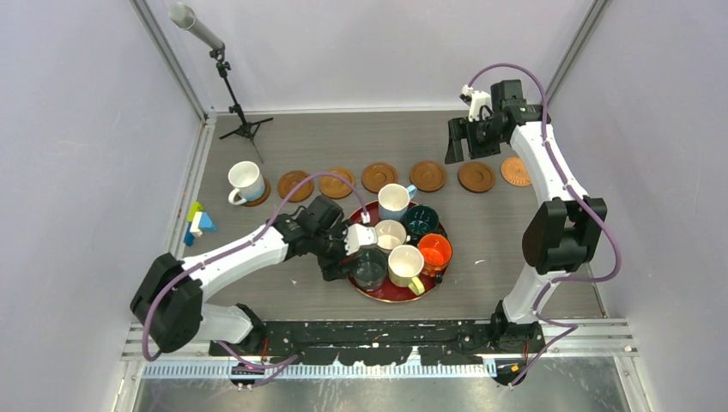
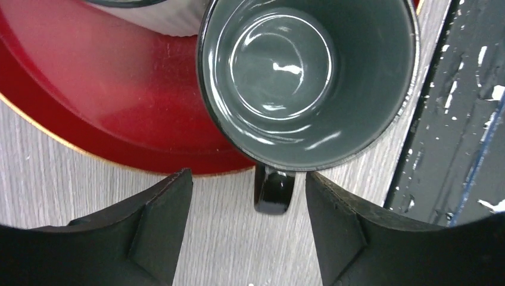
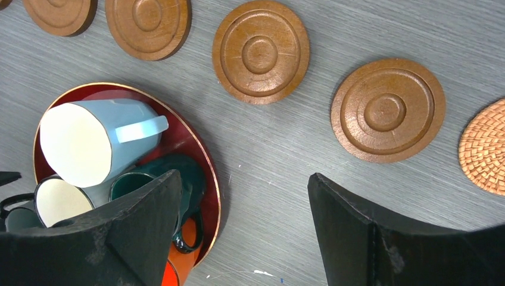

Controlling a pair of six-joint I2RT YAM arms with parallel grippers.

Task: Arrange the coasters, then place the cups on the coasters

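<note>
Several brown coasters (image 1: 379,177) lie in a row across the back of the table; the right wrist view shows several of them. A white cup (image 1: 245,182) stands on the leftmost coaster. The other cups crowd a dark red tray (image 1: 378,292): light blue (image 1: 395,201), dark teal (image 1: 421,221), cream (image 1: 391,234), orange (image 1: 435,251), pale yellow (image 1: 405,265) and dark grey-green (image 2: 306,77). My left gripper (image 2: 247,185) is open with that cup's handle (image 2: 274,190) between its fingers, untouched. My right gripper (image 3: 244,179) hangs open and empty, high over the row's right end.
A lighter woven coaster (image 3: 485,146) ends the row at the right. A microphone stand (image 1: 232,86) stands at the back left. Coloured blocks (image 1: 197,223) lie by the left wall. The black base rail (image 2: 452,119) runs close beside the dark cup.
</note>
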